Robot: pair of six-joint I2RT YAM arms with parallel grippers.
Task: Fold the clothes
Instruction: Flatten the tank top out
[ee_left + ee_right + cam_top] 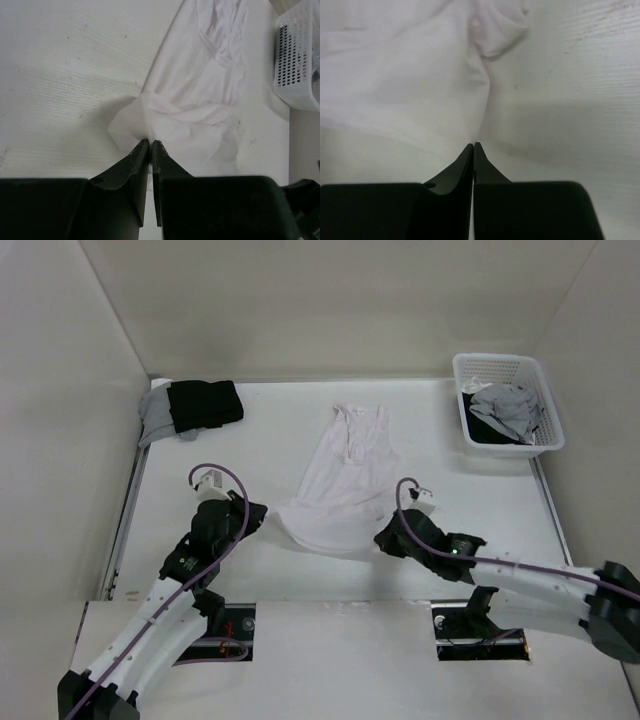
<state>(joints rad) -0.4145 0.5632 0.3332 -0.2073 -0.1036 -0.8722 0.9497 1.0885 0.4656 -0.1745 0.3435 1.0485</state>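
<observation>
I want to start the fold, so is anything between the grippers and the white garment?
Nothing visible. The left gripper and right gripper are each shut on a near corner of the white garment; the black garment and basket sit at the far corners.

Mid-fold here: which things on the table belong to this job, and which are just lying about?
In the job: white garment; left gripper and right gripper, both shut at its near hem.

Lying about: black garment; grey garment by it; white basket; grey clothes in it.
</observation>
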